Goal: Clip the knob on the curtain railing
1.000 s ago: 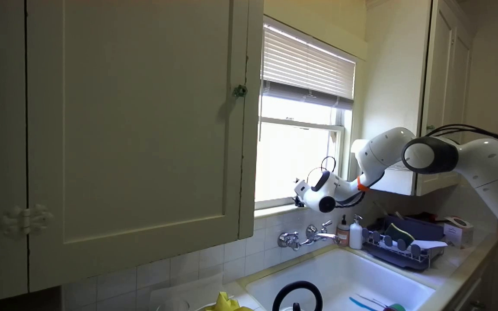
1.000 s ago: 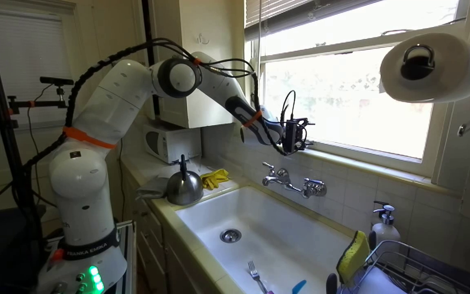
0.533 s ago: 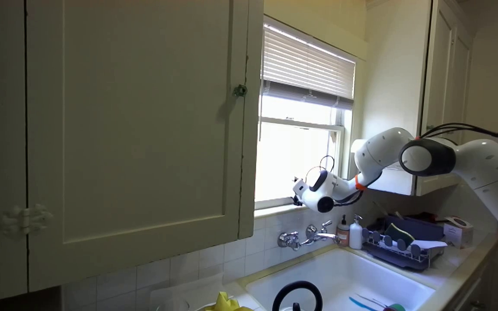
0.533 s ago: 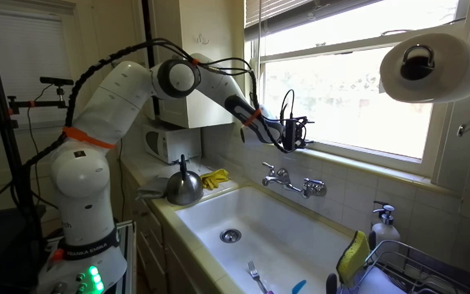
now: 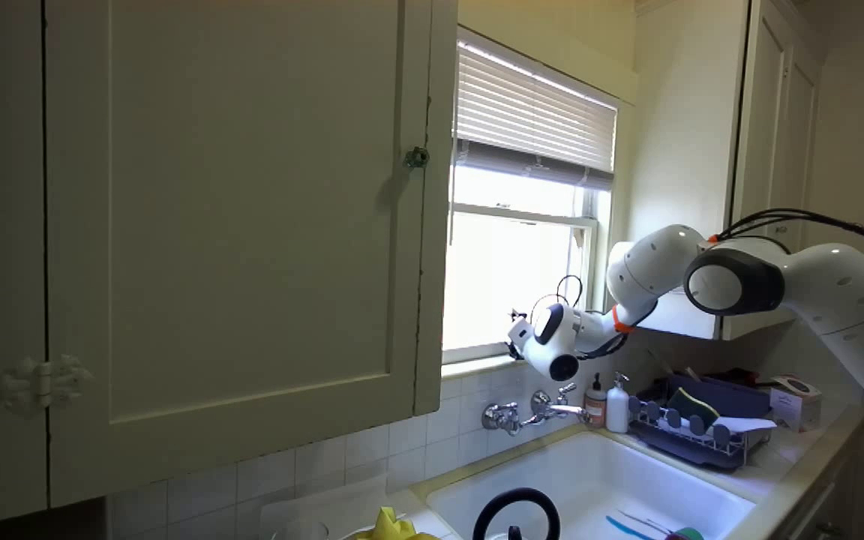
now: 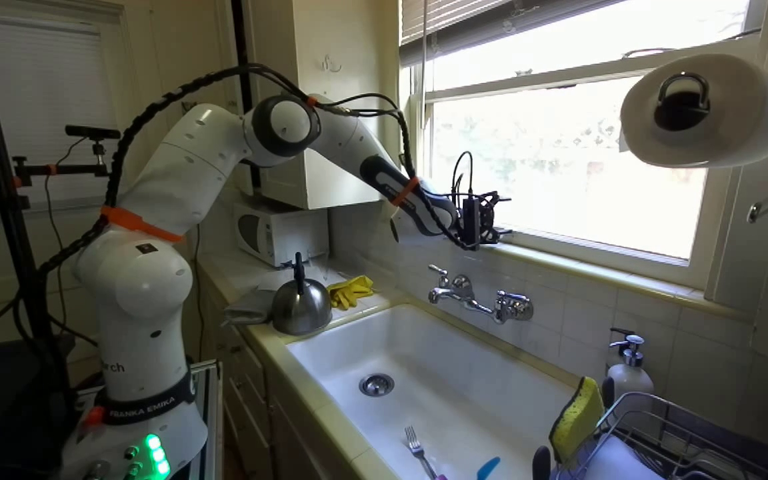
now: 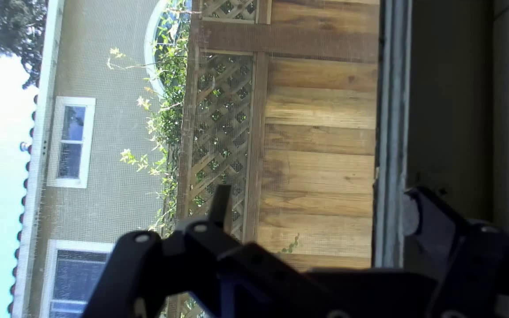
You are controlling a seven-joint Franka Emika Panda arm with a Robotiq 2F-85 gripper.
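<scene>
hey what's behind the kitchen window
The wrist view shows a wooden fence, leafy vines and a house outside. Whatever the gripper and slatted blind cover can't be seen.

In an exterior view, my white, black-collared elbow joint now sits lower and farther left in frame; the round black wrist cap dips too. In both exterior views the orange band behind my black, two-fingered tool shifts left.

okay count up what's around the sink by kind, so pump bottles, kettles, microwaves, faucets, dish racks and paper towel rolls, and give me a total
Pump bottles: 2
Kettle: 1
Microwave: 1
Faucet: 1
Dish rack: 1
Paper towel roll: 1
Total: 7
</scene>
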